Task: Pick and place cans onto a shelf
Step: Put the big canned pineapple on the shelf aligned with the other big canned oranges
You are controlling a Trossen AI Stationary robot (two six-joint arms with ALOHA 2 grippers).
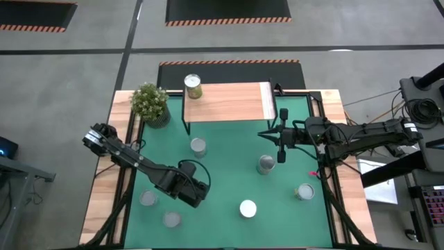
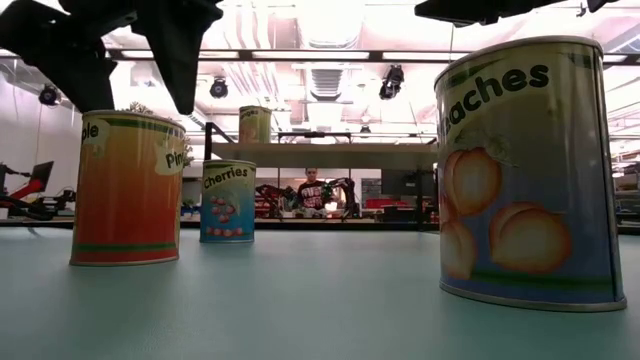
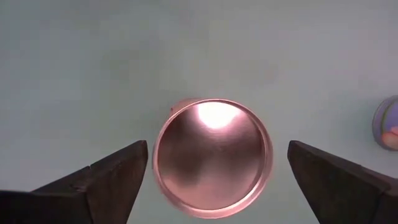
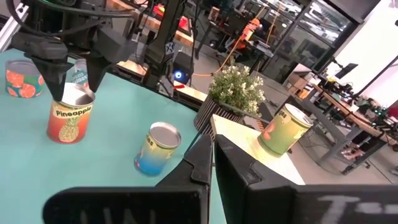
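My left gripper [image 1: 194, 189] is open and points down over a pineapple-labelled can [image 3: 212, 155] that stands upright on the green table. Its two fingers stand on either side of the can's round top, with gaps showing in the left wrist view. The right wrist view shows the fingers [image 4: 55, 78] at the height of the can's rim [image 4: 73, 98]. My right gripper [image 1: 263, 134] is shut and empty, level above the table in front of the light-wood shelf [image 1: 229, 102]. One greenish can [image 1: 193, 86] stands on the shelf's left end.
Other cans stand on the table: a cherries can [image 1: 198, 146], one [image 1: 266, 164] below my right gripper, and others [image 1: 304, 192], [image 1: 248, 208], [image 1: 148, 199], [image 1: 171, 219]. A potted plant [image 1: 150, 103] stands left of the shelf. A person [image 2: 312, 190] is far behind the table.
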